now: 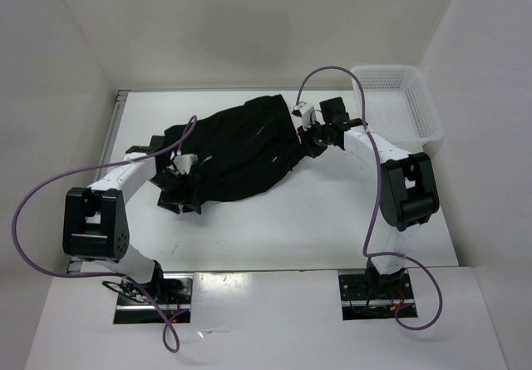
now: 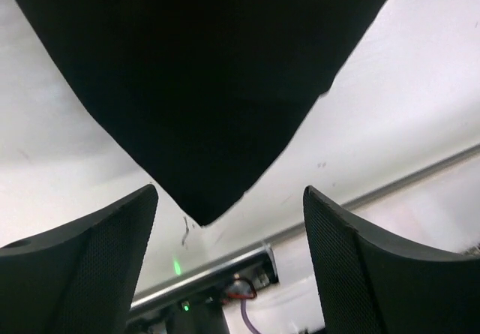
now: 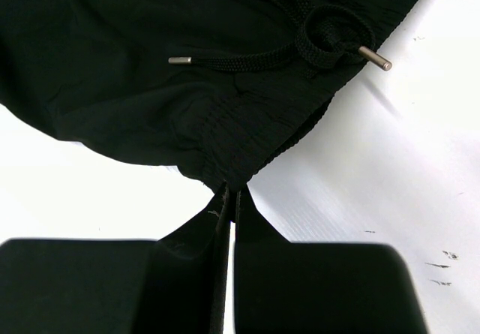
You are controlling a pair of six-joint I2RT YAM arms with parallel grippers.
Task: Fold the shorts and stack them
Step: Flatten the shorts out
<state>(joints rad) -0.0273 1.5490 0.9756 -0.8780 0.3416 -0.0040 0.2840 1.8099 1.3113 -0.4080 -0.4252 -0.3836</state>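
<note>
The black shorts (image 1: 241,150) lie spread on the white table, waistband toward the right. My right gripper (image 1: 309,139) is shut on the waistband edge; in the right wrist view the fingertips (image 3: 244,203) pinch the ribbed hem of the shorts (image 3: 150,64), with the drawstring (image 3: 315,45) just beyond. My left gripper (image 1: 181,199) is at the shorts' lower left corner. In the left wrist view it (image 2: 229,221) is wide open, and a pointed corner of the shorts (image 2: 202,86) ends just in front of the gap, touching neither finger.
A white plastic mesh basket (image 1: 428,116) stands at the back right corner, beside the right arm. White walls enclose the table on the left, back and right. Purple cables loop from both arms. The table's metal edge rail (image 2: 217,270) shows in the left wrist view.
</note>
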